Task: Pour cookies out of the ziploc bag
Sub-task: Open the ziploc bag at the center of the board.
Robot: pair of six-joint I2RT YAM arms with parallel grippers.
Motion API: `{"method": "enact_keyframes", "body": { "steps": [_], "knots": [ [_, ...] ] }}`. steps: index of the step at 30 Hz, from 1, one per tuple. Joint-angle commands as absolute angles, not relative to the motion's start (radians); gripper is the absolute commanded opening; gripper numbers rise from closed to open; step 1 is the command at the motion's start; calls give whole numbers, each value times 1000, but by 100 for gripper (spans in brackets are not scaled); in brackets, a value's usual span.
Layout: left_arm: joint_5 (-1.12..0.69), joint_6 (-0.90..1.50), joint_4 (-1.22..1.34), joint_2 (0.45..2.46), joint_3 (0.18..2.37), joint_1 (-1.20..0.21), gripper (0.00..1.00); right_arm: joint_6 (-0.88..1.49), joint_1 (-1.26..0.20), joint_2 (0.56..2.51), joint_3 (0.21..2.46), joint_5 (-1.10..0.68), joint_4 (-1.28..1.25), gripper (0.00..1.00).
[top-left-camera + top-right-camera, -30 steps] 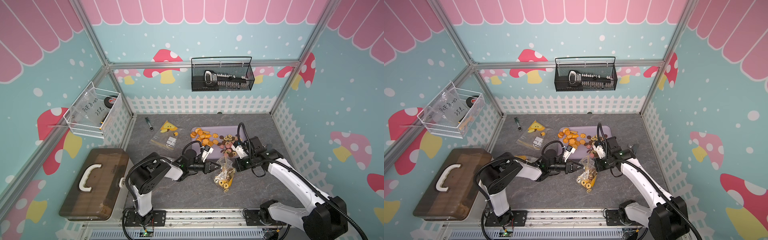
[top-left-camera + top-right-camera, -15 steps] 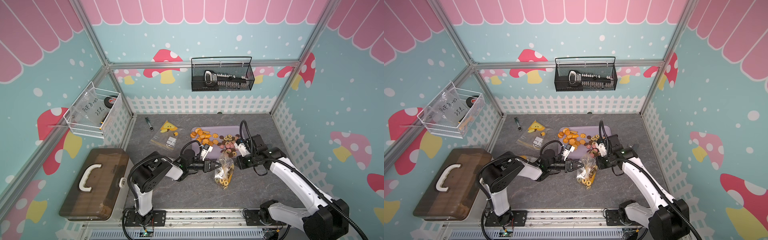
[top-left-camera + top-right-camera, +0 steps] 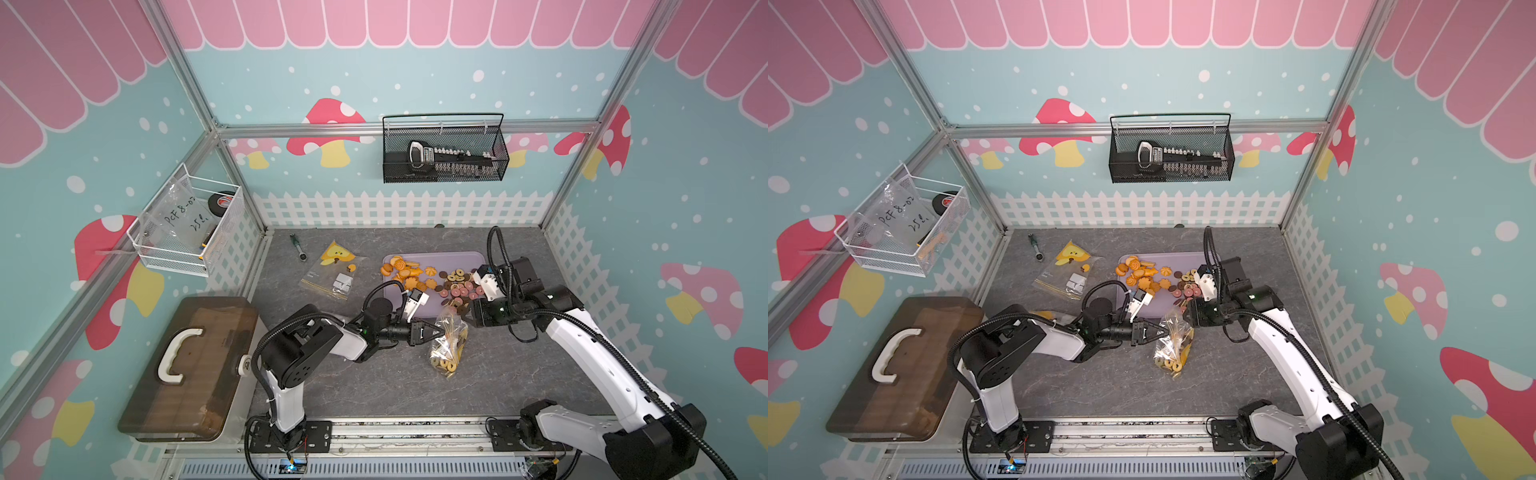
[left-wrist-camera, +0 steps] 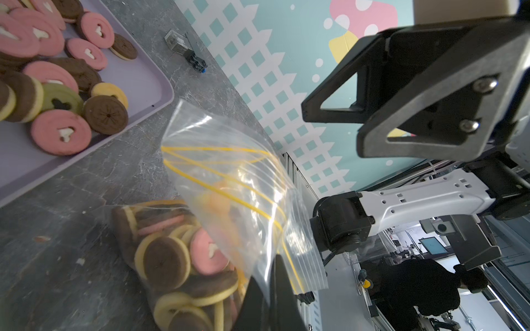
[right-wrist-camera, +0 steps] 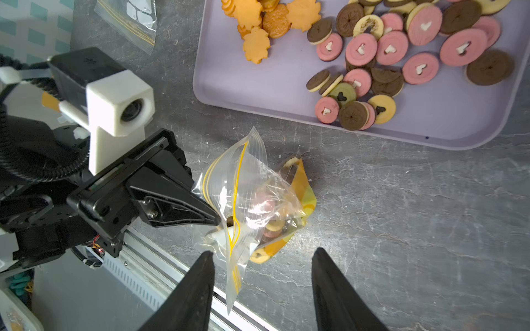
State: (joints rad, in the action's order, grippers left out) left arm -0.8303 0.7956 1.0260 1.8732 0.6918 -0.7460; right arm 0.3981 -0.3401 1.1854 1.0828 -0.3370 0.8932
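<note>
The clear ziploc bag (image 3: pixel 446 347) (image 3: pixel 1173 345) with yellow zip lines stands on the grey table just in front of the purple tray (image 3: pixel 473 257). Brown, pink and yellow cookies (image 4: pixel 172 258) fill its lower part. My left gripper (image 4: pixel 271 266) (image 3: pixel 439 332) is shut on one edge of the bag (image 4: pixel 229 177). My right gripper (image 5: pixel 262 252) (image 3: pixel 468 316) hovers open at the other side; nothing is between its fingers. Orange, pink and brown cookies (image 5: pixel 387 57) (image 3: pixel 436 282) lie spread on the tray (image 5: pixel 243 86).
A second small zip bag (image 3: pixel 332 270) and a small tool (image 3: pixel 299 247) lie at the back left. A brown case (image 3: pixel 191 365) sits off the left edge. A black wire basket (image 3: pixel 444 153) and a white one (image 3: pixel 191 224) hang on the walls.
My right gripper has opened and let go of the bag's mouth, drawing back a little toward the tray. The left gripper keeps its hold and the bag's top has slumped.
</note>
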Motion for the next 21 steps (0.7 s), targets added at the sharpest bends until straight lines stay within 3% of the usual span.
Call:
{"method": "enact_keyframes", "body": {
  "steps": [1,10,21],
  "knots": [
    [-837,767,1034,1839,713,-750,0,437,-334,1214,1052,-384,849,52],
    [-837,766,1034,1841,713,-750,0,466,-334,1291,1004,-454,744,35],
    [-834,757,991,1838,709,-750,0,502,-335,1318,979,-521,684,30]
  ]
}}
